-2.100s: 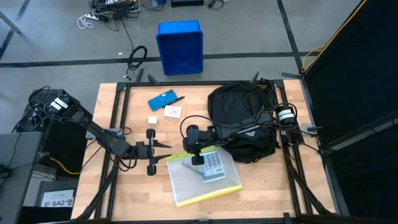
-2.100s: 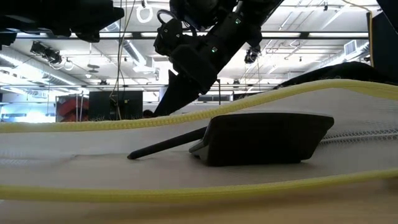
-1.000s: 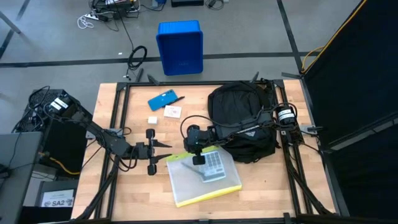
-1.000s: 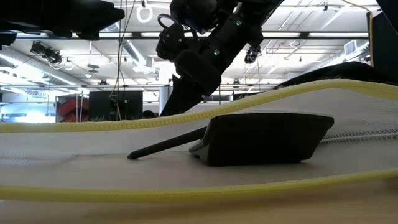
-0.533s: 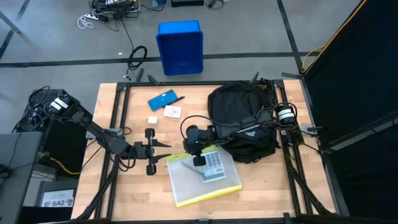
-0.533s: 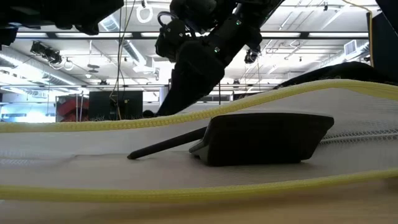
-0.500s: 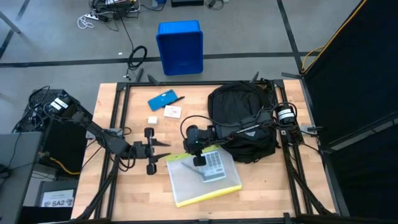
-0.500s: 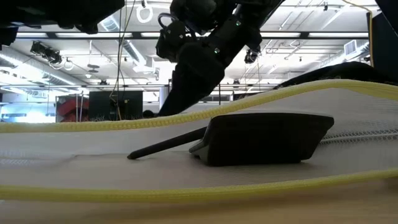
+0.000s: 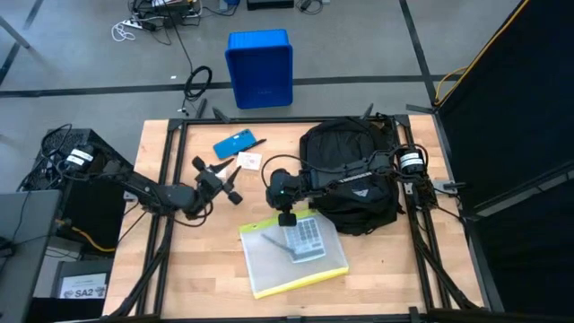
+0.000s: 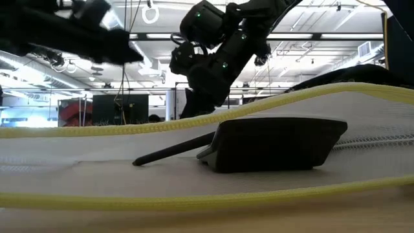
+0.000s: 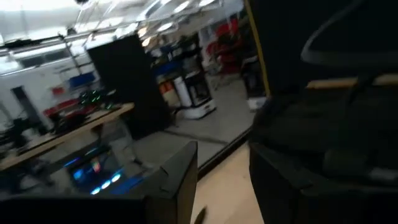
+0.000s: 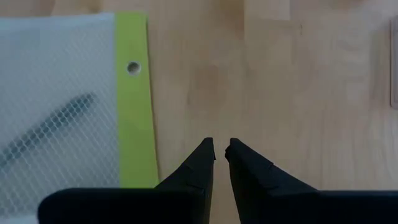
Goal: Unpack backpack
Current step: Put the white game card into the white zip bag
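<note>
The black backpack point(image 9: 350, 175) lies on its side at the table's far right. In front of it a white mesh pouch point(image 9: 291, 256) with yellow edges lies flat, with a dark calculator point(image 10: 272, 145) and a pen point(image 10: 171, 152) inside. My right gripper point(image 12: 219, 149) is shut with nothing between its fingers. It points down at the bare wood just beyond the pouch's far yellow edge point(image 12: 134, 99). My left gripper point(image 9: 226, 170) stands open and empty left of the backpack, level, pointing toward the table's far right.
A blue flat thing point(image 9: 233, 144), a dark pen point(image 9: 256, 142) and a small card point(image 9: 248, 161) lie on the wood near the far edge, close to my left gripper. A blue bin point(image 9: 259, 67) stands on the floor beyond the table.
My left gripper has swung from the middle left toward the far edge and has turned from pointing right to pointing far right, toward the backpack. My right gripper has gone a little toward the far edge, from above the pouch to just past its yellow edge.
</note>
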Robot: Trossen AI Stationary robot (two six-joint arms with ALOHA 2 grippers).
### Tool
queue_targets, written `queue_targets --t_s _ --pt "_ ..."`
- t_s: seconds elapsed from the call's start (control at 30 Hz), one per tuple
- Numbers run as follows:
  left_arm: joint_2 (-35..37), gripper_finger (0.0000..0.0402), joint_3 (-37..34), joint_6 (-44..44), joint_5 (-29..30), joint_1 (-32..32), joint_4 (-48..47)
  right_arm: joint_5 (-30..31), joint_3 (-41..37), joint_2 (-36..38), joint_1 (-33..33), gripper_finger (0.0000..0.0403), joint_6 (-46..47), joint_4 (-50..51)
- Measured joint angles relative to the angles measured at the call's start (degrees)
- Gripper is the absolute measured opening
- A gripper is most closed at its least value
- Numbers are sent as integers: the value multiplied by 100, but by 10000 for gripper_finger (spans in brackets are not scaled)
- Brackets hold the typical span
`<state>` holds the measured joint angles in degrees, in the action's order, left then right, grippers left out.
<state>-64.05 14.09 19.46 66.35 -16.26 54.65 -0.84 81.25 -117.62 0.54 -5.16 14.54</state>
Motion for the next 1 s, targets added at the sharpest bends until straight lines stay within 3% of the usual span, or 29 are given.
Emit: queue_targets --t_s 0.17,0.33,0.5,0.6,0.73,0.9,1.0 --pt "-22 118 0 -1643 -808 605 -2252 119 0 0 -101 25 6 186" --pt "-1 118 297 -2483 -1928 1460 -4053 302 0 0 -191 28 21 198" --pt "-15 118 1216 -2479 -3409 2441 -6319 286 0 0 -246 23 47 182" --pt "-13 118 1851 -2104 -3620 2801 -7307 282 0 0 -272 25 50 161" --pt "-13 118 2428 -1367 -3625 2997 -7554 292 0 30 -284 27 51 194" --pt "-11 118 2819 -1257 -3635 3006 -7444 606 -17 496 -281 22 111 424" --pt "-11 118 2841 -1167 -3652 3006 -7442 598 -489 909 -283 22 107 -197"
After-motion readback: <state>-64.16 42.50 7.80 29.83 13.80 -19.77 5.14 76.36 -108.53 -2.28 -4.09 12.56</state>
